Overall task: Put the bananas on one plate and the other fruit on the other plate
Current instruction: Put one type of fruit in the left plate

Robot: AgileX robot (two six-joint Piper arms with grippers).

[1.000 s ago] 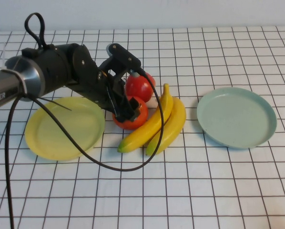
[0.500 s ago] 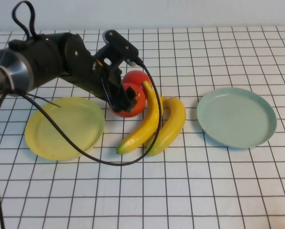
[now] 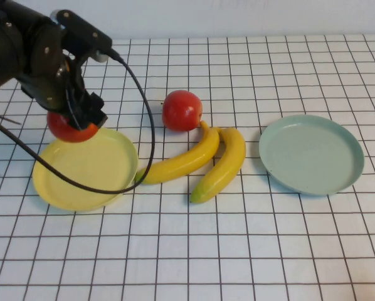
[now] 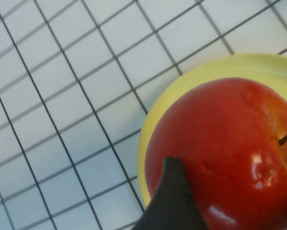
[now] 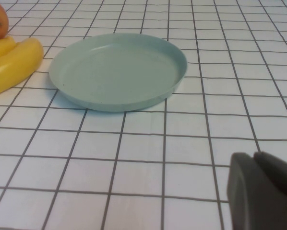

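Observation:
My left gripper point(image 3: 79, 120) is shut on a red apple point(image 3: 68, 127) and holds it over the far left rim of the yellow plate point(image 3: 87, 172). In the left wrist view the apple point(image 4: 230, 139) fills the space beside one dark finger point(image 4: 174, 201), with the plate's rim point(image 4: 220, 67) behind it. The second apple point(image 3: 182, 110) sits on the table, by the far tip of the left one of two bananas point(image 3: 181, 162) point(image 3: 222, 164) lying side by side. The pale blue-green plate point(image 3: 311, 153) is empty at the right. My right gripper point(image 5: 255, 158) is shut and empty, low over the table near that plate point(image 5: 117, 69).
A black cable point(image 3: 143, 138) loops down from my left arm across the yellow plate's right edge, reaching the nearer banana's tip. The white gridded cloth point(image 3: 237, 251) covers the whole table. My right arm is out of the high view.
My left gripper has lifted one apple away from the bananas and carried it left to over the yellow plate. The left banana has swung its near tip leftward.

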